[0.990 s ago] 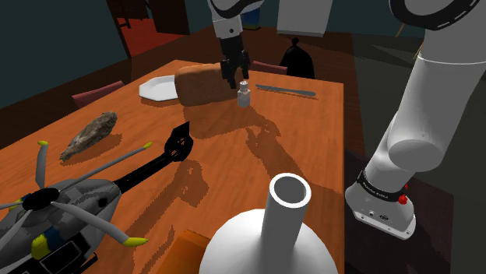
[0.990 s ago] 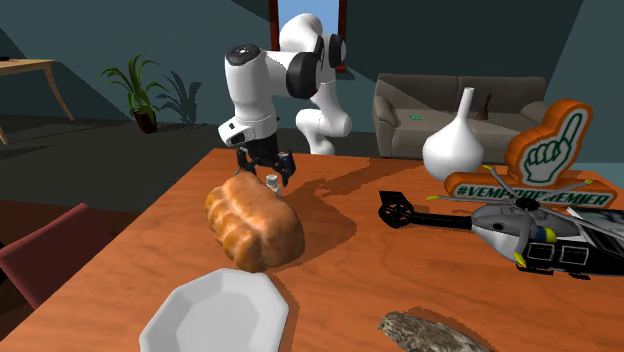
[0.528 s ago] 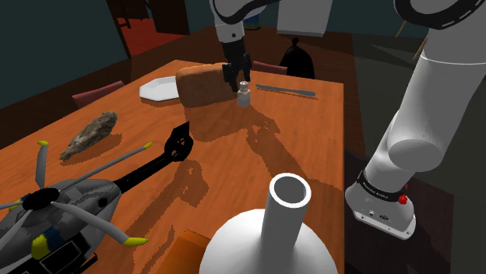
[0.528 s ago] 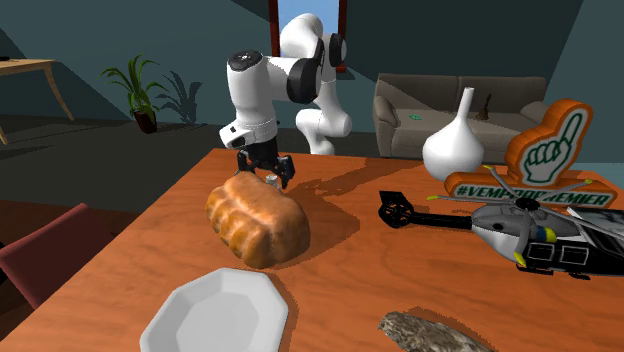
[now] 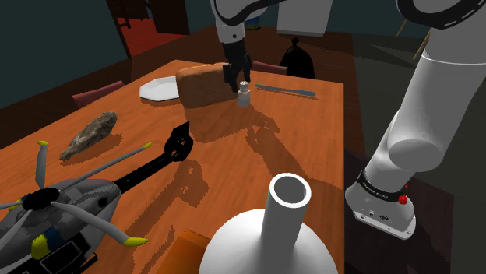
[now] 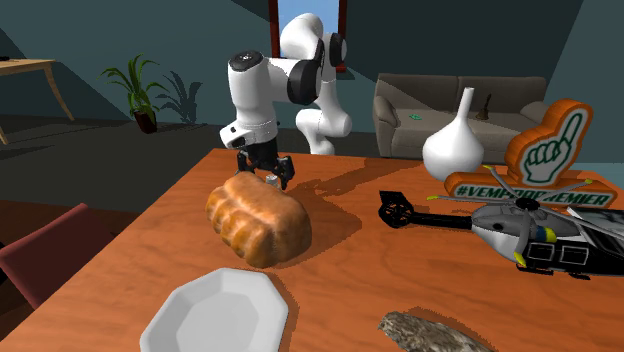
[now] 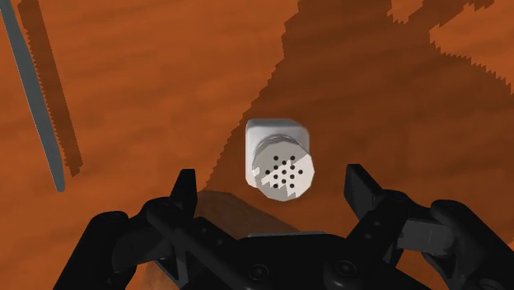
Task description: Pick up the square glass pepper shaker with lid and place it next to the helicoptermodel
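Pepper shaker [image 5: 244, 95], pale grey with a square body and a round lid dotted with holes, stands upright on the orange-brown wooden table [image 5: 311, 140], just beside a big brown loaf of bread [image 5: 204, 84]. In the shoulder view it sits at the loaf's right end, toward the far part of the table. In the second exterior view, little more than its top [image 6: 272, 180] peeks out behind the loaf [image 6: 258, 222].

The black gripper [image 5: 237, 84] hangs straight over the shaker, pointing down. In the wrist view the gripper [image 7: 273, 188] has its two fingers spread wide. The shaker [image 7: 280, 161] lies in the gap between them and neither finger touches it, so nothing is grasped.

A thin grey knife [image 5: 287, 91] lies flat on the table, near the shaker on the side away from the loaf. A white plate [image 5: 160, 87] rests on the loaf's other side.

The helicopter model [image 5: 70, 210], grey and black with yellow-tipped blades, lies well apart from the shaker at the near end of the table in the shoulder view. A rough grey-brown rock [image 5: 89, 134] sits between it and the plate. A white vase [image 5: 272, 241] with a narrow neck stands close to the shoulder camera. In the second exterior view an orange foam-hand sign [image 6: 545, 160] stands behind the helicopter model [image 6: 530, 235].
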You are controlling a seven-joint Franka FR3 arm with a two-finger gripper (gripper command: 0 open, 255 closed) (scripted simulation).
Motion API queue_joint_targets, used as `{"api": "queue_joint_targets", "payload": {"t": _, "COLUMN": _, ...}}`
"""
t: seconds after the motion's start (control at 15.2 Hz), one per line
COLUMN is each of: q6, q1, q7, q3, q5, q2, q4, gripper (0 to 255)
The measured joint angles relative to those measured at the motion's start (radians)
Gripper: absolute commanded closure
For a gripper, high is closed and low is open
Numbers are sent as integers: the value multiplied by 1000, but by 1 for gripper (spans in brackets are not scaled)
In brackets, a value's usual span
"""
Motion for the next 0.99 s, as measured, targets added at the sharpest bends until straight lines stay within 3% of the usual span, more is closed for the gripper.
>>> {"api": "queue_joint_targets", "payload": {"t": 0.99, "q6": -63, "q1": 2, "q7": -6, "q3": 4, "q5": 7, "q2": 27, "q4": 61, "gripper": 255}}
